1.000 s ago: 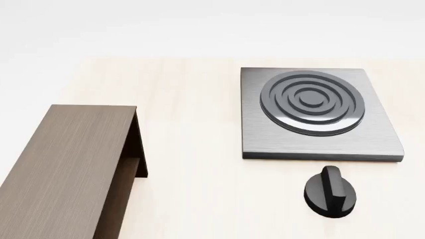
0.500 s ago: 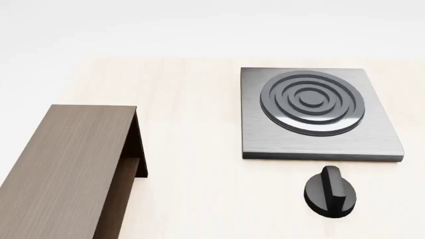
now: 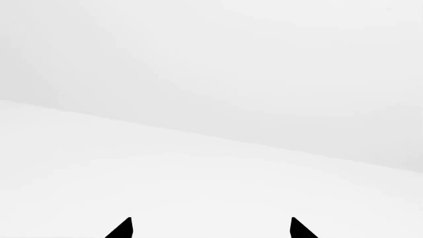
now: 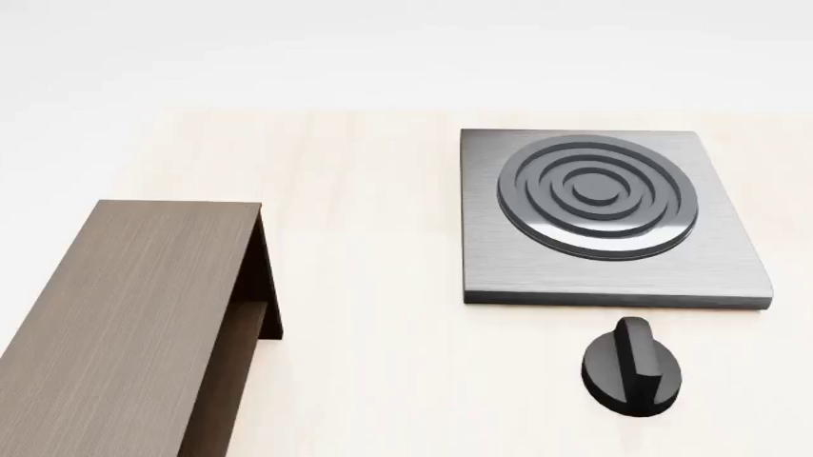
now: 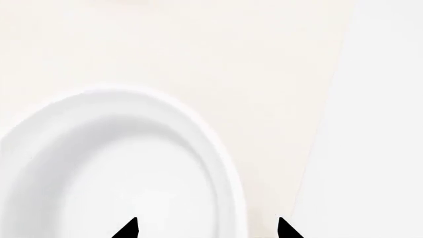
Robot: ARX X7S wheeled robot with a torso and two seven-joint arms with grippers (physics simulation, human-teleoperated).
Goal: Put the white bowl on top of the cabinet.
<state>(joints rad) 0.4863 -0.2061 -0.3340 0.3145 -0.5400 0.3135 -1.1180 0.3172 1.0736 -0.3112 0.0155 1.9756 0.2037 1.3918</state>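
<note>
The right gripper (image 5: 206, 229), jaws spread wide, straddles the white bowl's (image 5: 112, 168) rim near the bench edge (image 5: 317, 148).

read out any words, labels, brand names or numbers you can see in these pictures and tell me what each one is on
None: no view shows any readable text.
Dark brown wood-grain cabinet: bare grain, no label.
Grey square stove plate: only raised concentric rings.
Black round knob: plain, no markings.
Glossy white bowl: plain, unmarked.

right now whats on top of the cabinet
Nothing shows on the cabinet top in the head view; its near end is cut off. The bowl appears only in the right wrist view, on the table.
</note>
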